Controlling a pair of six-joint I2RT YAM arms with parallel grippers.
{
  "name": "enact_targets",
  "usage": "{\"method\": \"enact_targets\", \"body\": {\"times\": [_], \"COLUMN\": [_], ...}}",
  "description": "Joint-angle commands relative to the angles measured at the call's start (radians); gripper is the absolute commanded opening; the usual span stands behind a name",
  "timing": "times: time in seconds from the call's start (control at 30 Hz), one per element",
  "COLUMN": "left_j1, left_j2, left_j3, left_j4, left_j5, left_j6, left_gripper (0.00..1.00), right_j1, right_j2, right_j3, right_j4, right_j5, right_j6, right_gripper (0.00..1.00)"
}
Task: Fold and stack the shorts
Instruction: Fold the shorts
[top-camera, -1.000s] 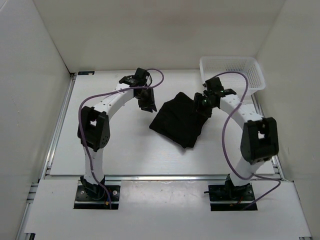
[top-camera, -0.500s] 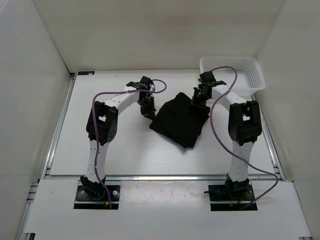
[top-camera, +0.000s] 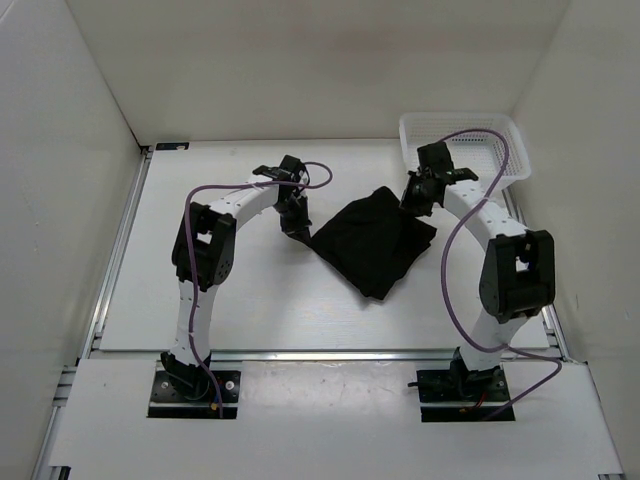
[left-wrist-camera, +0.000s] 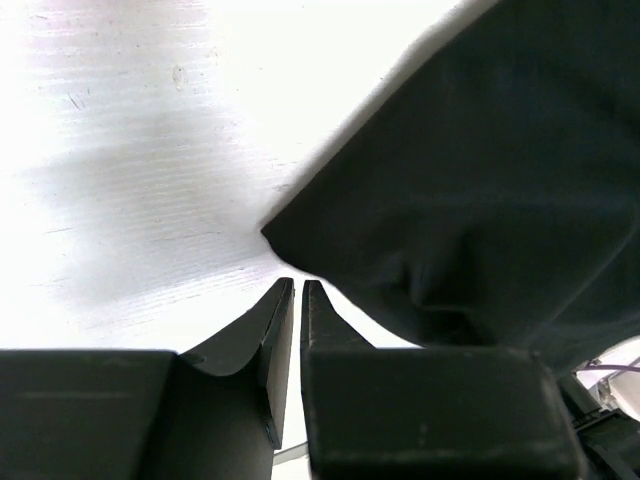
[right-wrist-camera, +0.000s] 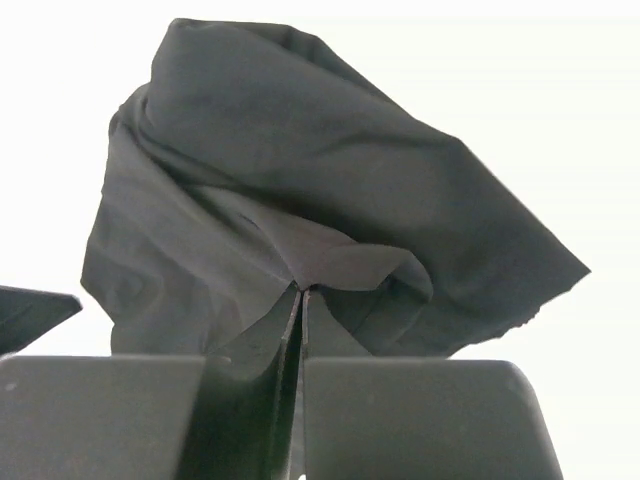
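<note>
The black shorts (top-camera: 375, 243) lie spread in a rough diamond in the middle of the table. My left gripper (top-camera: 299, 231) sits at their left corner. In the left wrist view its jaws (left-wrist-camera: 298, 284) stand almost together, with only a thin slit between them. The tips are a little short of the hem of the shorts (left-wrist-camera: 480, 170) just beside that corner. My right gripper (top-camera: 414, 197) is at the shorts' upper right side. It is shut on a raised fold of the shorts (right-wrist-camera: 300, 180), and the cloth bunches up from its tips (right-wrist-camera: 303, 291).
A white mesh basket (top-camera: 515, 160) stands at the back right corner, just behind the right arm. White walls enclose the table on three sides. Purple cables loop over both arms.
The right gripper has closed on the shorts and drawn them to the right, spreading the cloth wider. The left gripper has closed down at the left corner and kept its place.
</note>
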Motion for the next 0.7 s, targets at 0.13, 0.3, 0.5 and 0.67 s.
{"method": "enact_targets", "body": {"times": [0.13,0.3,0.5,0.67], "left_j1": [-0.025,-0.025,-0.034,-0.043], "left_j2": [-0.085,-0.094,-0.058,0.043], "left_j3": [0.051,0.072,0.137,0.184], "left_j4": [0.016,0.016,0.016,0.016], "left_j5": [0.044,0.044,0.053,0.044], "left_j6": [-0.01,-0.01,-0.03,-0.021], "left_gripper": [0.2,0.2,0.2,0.1], "right_j1": [-0.005,0.019,0.142,0.203], "right_j2": [0.07,-0.043,-0.111,-0.102], "right_j3": [-0.014,-0.025,0.026,-0.08], "right_j4": [-0.019,-0.032,-0.084,-0.048], "right_j5": [0.187,0.247,0.211,0.121], "right_j6": [0.0,0.009,0.031,0.071], "right_gripper": [0.0,0.59,0.65,0.07]}}
